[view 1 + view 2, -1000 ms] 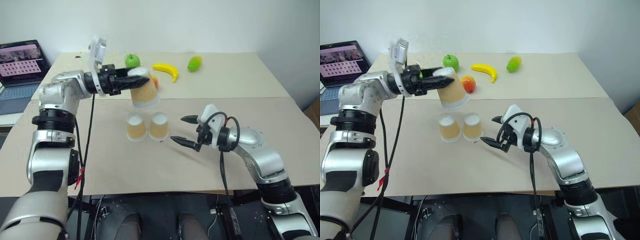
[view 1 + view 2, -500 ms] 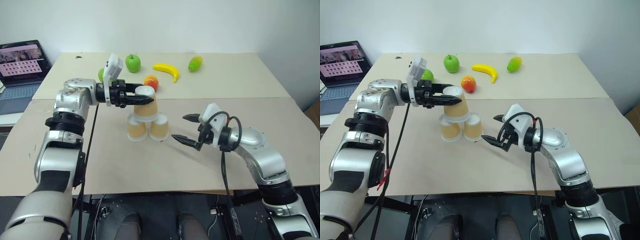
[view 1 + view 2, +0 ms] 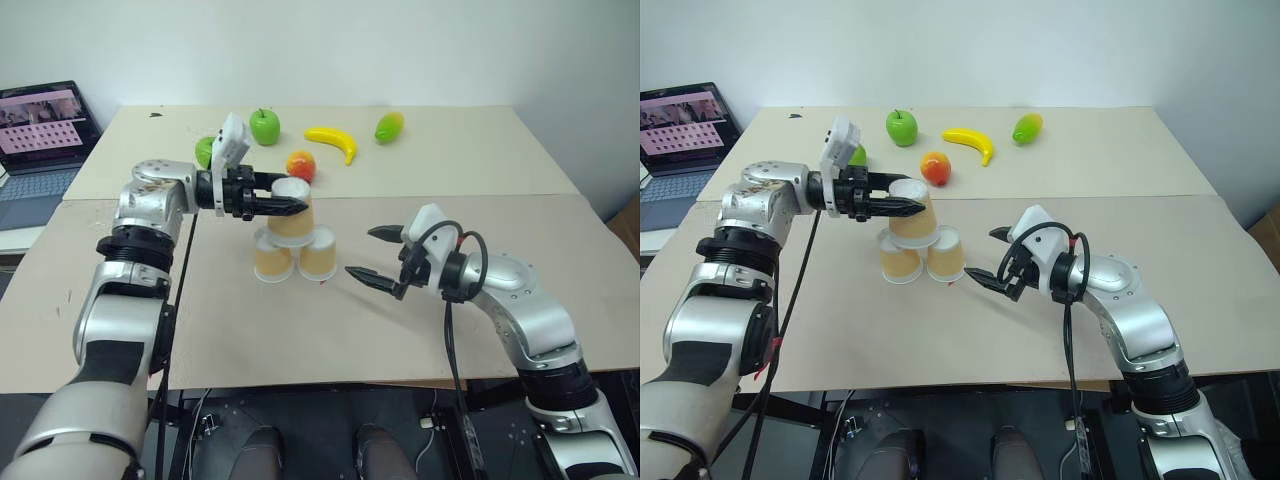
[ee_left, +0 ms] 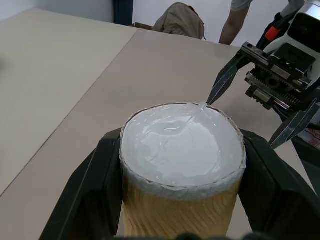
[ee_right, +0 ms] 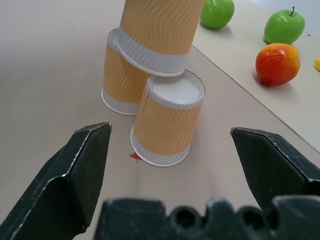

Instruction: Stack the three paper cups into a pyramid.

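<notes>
Legible text, labels, brands, numbers, signs: none. You are looking at a laptop screen (image 3: 40,125) whose pink panels are showing nothing you can read.

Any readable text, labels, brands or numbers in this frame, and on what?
Nothing can be read.
Laptop screen: a pink band and rows of small marks, too small to read.
Three paper cups, top cup and two lower cups: plain wavy pattern, no print.
Left gripper and right gripper: no lettering visible.
</notes>
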